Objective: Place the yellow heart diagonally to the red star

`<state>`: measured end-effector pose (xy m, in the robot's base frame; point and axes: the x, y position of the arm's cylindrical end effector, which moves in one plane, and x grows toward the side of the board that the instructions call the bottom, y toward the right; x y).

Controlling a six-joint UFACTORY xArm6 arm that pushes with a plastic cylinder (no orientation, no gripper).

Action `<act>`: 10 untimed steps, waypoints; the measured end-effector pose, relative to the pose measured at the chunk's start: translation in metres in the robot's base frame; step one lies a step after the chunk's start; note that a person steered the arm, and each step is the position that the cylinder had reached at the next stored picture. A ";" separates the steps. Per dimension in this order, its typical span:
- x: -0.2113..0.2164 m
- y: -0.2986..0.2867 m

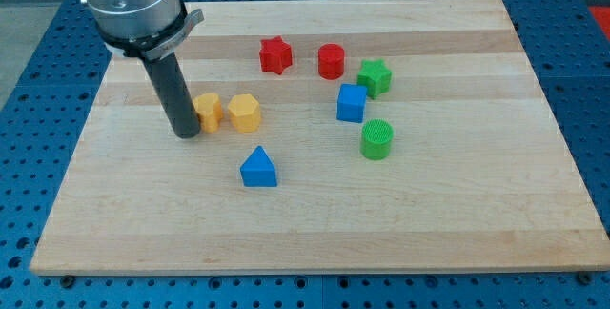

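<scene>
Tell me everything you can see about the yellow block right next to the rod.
The yellow block is small, matte and plastic-looking, orange-yellow, sitting flat on the wooden board in its left half. Its left side is hidden behind my tip, which appears to touch it, so its outline cannot be fully made out; it may be the heart. To its right, a narrow gap away, sits a yellow hexagonal block. The red star lies further toward the view's top right.

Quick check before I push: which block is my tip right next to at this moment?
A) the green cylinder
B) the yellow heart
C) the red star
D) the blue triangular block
B: my tip sits at the view's-left edge of the yellow heart, far from the red star, which lies toward the view's top right.
</scene>
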<state>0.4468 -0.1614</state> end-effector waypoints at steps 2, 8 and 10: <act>-0.014 0.035; -0.051 0.039; -0.051 0.095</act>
<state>0.3957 -0.0661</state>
